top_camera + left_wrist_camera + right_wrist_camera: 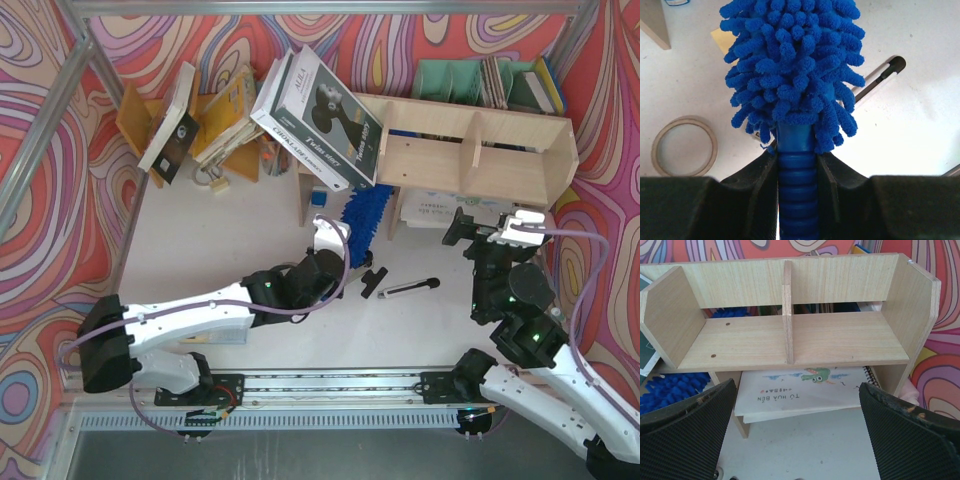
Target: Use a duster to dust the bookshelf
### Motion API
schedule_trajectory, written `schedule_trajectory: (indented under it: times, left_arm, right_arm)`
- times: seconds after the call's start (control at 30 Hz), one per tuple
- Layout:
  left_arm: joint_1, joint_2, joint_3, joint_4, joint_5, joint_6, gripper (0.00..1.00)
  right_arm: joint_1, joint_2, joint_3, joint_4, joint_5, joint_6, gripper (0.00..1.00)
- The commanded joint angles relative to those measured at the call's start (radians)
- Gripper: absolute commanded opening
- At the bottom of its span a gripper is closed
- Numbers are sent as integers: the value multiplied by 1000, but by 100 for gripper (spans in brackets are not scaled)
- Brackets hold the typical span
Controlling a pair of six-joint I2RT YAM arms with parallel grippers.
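The bookshelf (500, 160) is a low pale plywood unit at the back right; its two upper compartments (790, 340) fill the right wrist view. The duster (366, 214) has a fluffy bright-blue head (795, 65) and a ribbed blue handle (797, 175). My left gripper (338, 242) is shut on that handle (797, 167), with the head pointing at the shelf's left end, reaching in under the upper board. Blue fluff (670, 390) shows beside the shelf's left leg. My right gripper (492, 232) stands open before the shelf's front (796, 392), with nothing between its fingers.
A spiral notebook with a crocodile drawing (810, 385) lies under the bookshelf. A thin silver rod with a black clip (405, 287) lies between the arms. A tape ring (684, 145) lies on the table. An orange-brown rack of tilted books (200, 120) and large leaning books (320, 110) stand back left.
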Motion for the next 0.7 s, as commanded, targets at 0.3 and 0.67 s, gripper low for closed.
schedule_trajectory:
  times: [0.3,0.67]
  left_arm:
    - [-34,7,51,140,-1,9,0]
    - [-30,-190,-76,57,-160,41,0]
  right_arm:
    - [-4,-18,21,-16,-2,18,99]
    - [-5,3,5,27,4,-32,99]
